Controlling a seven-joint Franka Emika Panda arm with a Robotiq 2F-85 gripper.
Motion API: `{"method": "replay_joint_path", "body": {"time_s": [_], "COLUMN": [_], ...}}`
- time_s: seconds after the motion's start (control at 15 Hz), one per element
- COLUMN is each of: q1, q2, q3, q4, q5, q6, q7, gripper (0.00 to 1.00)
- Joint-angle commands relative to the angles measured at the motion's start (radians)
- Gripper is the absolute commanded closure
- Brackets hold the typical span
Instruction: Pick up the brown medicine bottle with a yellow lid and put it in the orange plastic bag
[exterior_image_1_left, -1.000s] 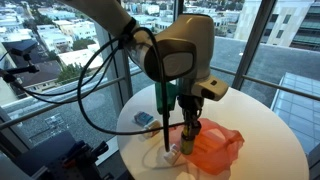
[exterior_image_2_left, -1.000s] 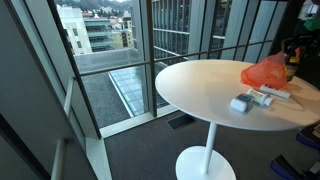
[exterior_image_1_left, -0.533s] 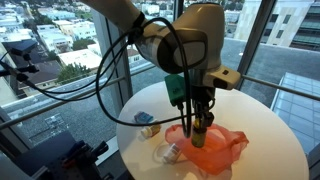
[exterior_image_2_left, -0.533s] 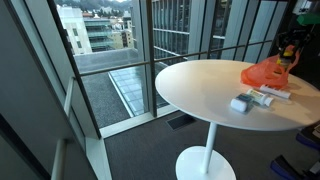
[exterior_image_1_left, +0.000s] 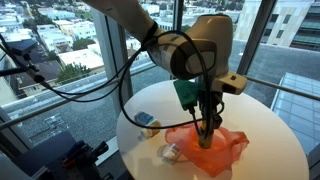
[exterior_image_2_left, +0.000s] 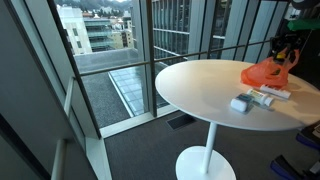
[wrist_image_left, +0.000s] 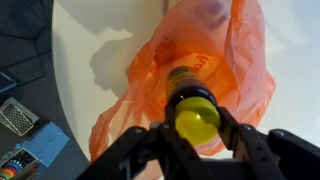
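Observation:
My gripper (wrist_image_left: 196, 120) is shut on the brown medicine bottle (wrist_image_left: 186, 80), gripping it at its yellow lid (wrist_image_left: 196, 117). The bottle hangs upright just above the orange plastic bag (wrist_image_left: 232, 60), which lies crumpled on the round white table (wrist_image_left: 100, 50). In an exterior view the gripper (exterior_image_1_left: 208, 128) holds the bottle (exterior_image_1_left: 207, 138) over the middle of the bag (exterior_image_1_left: 215, 152). In an exterior view the bag (exterior_image_2_left: 262, 74) lies at the table's far right with the gripper (exterior_image_2_left: 287, 50) above it.
A small blue-white box (exterior_image_1_left: 146, 119) and a white bottle lie on the table (exterior_image_1_left: 270, 135) beside the bag. A white box (exterior_image_2_left: 241, 102) shows near the table edge. Tall windows surround the table.
The gripper with the bottle has moved sideways from beside the bag's edge to over the bag's middle.

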Motion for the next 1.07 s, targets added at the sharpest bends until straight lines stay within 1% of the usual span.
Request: {"method": "replay_joint_path", "body": {"time_s": [0.0,0.2,0.4,0.87,0.93,1.0], "q1": [-0.025,-0.043,-0.055,-0.041,-0.037,-0.035], "q2": [0.041,0.055,0.066,0.071,0.065,0.059], "q3": [0.009,0.020,0.024,0.002,0.000,0.001], "q4": [0.024,0.009,0.002,-0.006,-0.009,-0.012], "q5": [0.084,0.168,0.223,0.188,0.180,0.177], "q6": [0.037,0.066,0.063,0.023,0.017,0.014], "q7": [-0.084,-0.147,-0.187,-0.166,-0.163,-0.164], "gripper": [0.80,0.80,0.80,0.80,0.30,0.29]}}
